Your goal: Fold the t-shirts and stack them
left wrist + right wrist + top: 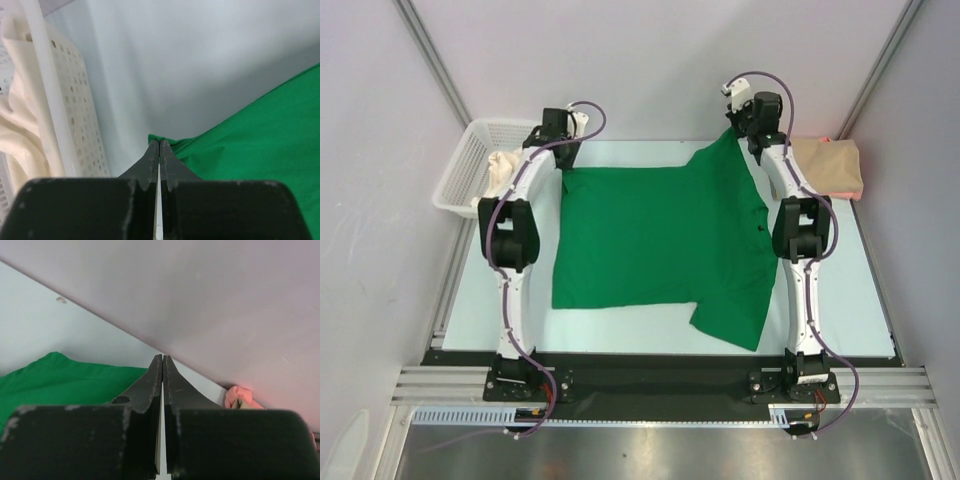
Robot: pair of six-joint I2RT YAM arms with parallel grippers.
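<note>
A bright green t-shirt [660, 235] lies spread across the middle of the table, one sleeve reaching the far right, the other at the near edge. My left gripper [560, 130] sits at its far-left corner; in the left wrist view the gripper [159, 141] is shut with a bunched green corner [151, 137] at its tips. My right gripper [752, 125] holds up the far-right sleeve, shut [162, 356], green cloth [65, 375] between the tips. A folded tan t-shirt [830, 165] with a pink edge [236, 395] lies at the far right.
A white mesh basket [470, 170] holding cream cloth [505, 165] stands at the far left, close beside my left gripper [75, 115]. The back wall [210, 300] is just beyond the right gripper. Metal rails run along the table's sides.
</note>
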